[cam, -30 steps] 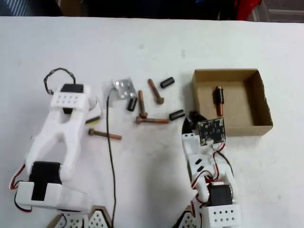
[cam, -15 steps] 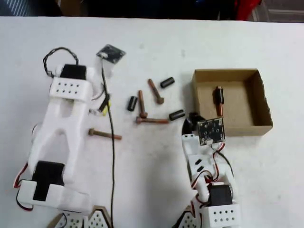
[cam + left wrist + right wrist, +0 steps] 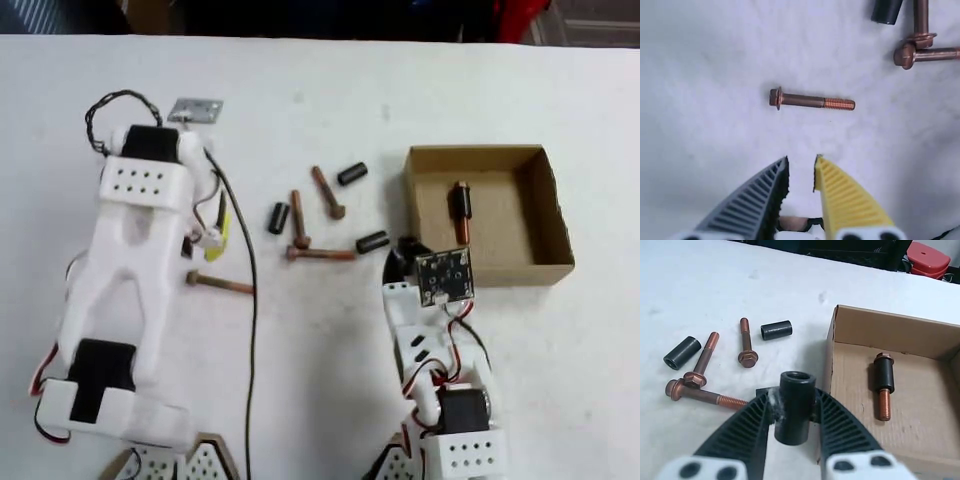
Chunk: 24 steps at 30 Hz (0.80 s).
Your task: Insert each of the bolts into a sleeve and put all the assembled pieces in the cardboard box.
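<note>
Right pincer (image 3: 793, 395) grips black tubular sleeve (image 3: 792, 412); ribbed left pincer (image 3: 801, 167), slightly parted, near threaded copper bolt (image 3: 811, 101).

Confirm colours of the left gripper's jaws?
Left gripper: one jaw grey, one yellow; clearest in left wrist view.

The bolt (image 3: 811, 100) lying alone is showing copper. The left gripper (image 3: 801, 160) is showing ribbed fingers (image 3: 757, 202), one grey and one yellow. The right gripper (image 3: 794, 396) is showing black ribbing on both sides of a black sleeve (image 3: 796, 385). At the right of the high view, the cardboard box (image 3: 505, 225) is showing plain brown against the white table (image 3: 330, 380). Both arms (image 3: 125, 260) are showing white.
</note>
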{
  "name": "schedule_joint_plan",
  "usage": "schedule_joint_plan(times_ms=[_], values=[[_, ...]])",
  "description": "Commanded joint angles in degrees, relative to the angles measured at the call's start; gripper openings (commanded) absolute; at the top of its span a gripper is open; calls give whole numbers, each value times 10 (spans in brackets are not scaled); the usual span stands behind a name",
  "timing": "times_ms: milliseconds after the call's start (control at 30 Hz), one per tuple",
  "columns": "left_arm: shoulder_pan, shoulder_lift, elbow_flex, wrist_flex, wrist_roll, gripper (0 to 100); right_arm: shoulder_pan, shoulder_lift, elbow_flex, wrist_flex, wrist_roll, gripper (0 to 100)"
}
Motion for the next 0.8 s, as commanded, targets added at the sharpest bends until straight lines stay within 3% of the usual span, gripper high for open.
schedule_joint_plan(times_ms=[0, 400, 467, 767], values=[[0, 0, -4, 6, 9, 112, 3, -7, 5, 1, 0, 17], [47, -5, 56, 4, 12, 113, 3, -7, 5, 1, 0, 17], [44, -12, 59, 5, 42, 113, 3, -7, 5, 1, 0, 17], [45, -149, 79, 5, 68, 113, 3, -7, 5, 1, 0, 17]])
